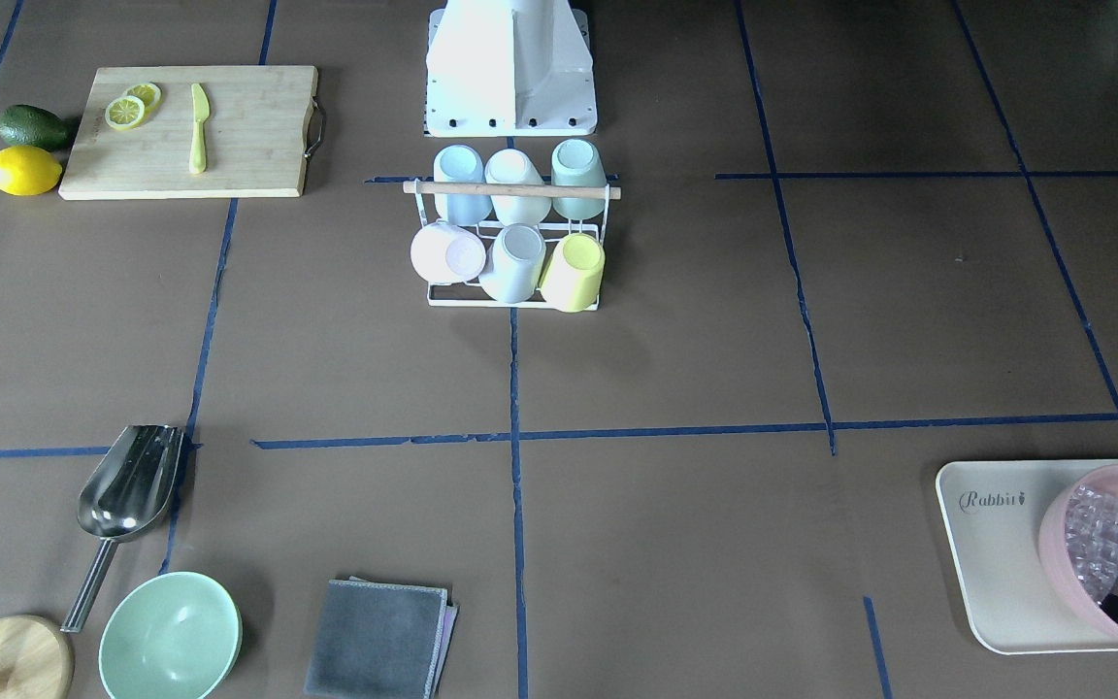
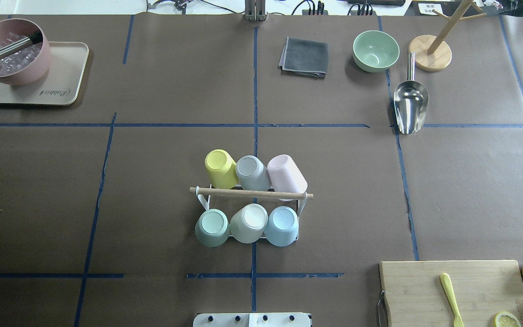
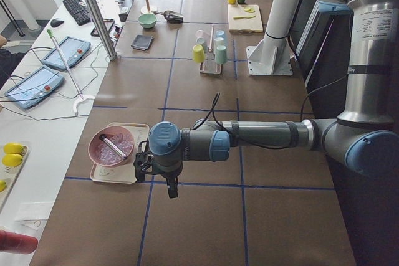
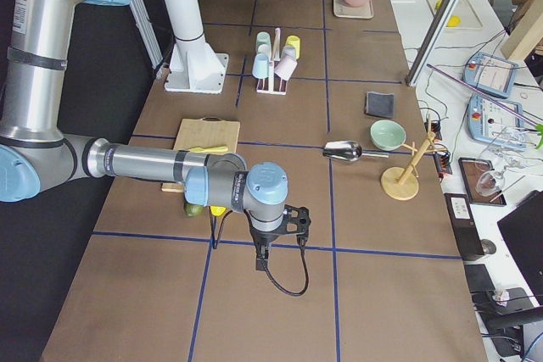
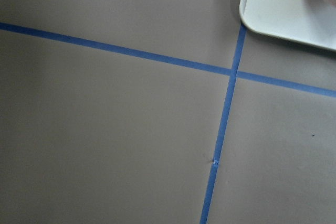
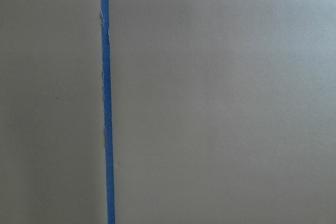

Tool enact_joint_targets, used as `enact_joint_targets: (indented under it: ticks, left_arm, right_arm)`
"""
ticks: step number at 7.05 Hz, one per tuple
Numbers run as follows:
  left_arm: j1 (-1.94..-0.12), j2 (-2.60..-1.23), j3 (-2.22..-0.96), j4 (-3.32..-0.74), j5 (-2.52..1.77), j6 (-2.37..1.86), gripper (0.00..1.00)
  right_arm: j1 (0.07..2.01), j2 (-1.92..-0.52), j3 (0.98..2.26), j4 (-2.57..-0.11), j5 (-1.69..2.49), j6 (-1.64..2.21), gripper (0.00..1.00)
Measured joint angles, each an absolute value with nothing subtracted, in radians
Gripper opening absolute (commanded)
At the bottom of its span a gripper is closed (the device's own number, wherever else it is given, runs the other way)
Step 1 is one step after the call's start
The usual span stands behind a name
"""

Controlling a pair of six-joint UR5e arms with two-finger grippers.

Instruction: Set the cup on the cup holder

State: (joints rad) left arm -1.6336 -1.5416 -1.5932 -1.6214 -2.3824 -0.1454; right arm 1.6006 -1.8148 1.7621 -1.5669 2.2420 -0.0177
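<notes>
The cup holder (image 2: 251, 194), a white wire rack with a wooden rod handle, stands at the table's middle near the robot base; it also shows in the front-facing view (image 1: 510, 190). Several cups sit upside down on its prongs: yellow (image 2: 219, 169), grey (image 2: 252, 172) and pink (image 2: 287, 175) in the far row, green (image 2: 212, 227), white (image 2: 249, 222) and blue (image 2: 282, 225) in the near row. My left gripper (image 3: 143, 164) hangs beside the ice tray at the table's left end. My right gripper (image 4: 265, 246) hangs over bare table at the right end. Both are open.
A beige tray (image 2: 64, 86) holds a pink bowl of ice (image 2: 12, 56) with a metal muddler. A grey cloth (image 2: 304, 56), green bowl (image 2: 376, 51), metal scoop (image 2: 410, 106) and wooden stand (image 2: 430, 53) lie far right. A cutting board (image 2: 452, 290) with knife, lemon and avocado is near right.
</notes>
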Motion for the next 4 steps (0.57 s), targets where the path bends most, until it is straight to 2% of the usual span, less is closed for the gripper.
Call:
enact_joint_targets:
  ticks: [4]
  left_arm:
    - [-1.606,-1.533,-1.595,-1.676,-2.379,-0.153,1.00]
  right_arm:
    - [1.616,-1.818,1.765,-1.572,2.251,-0.018,1.00]
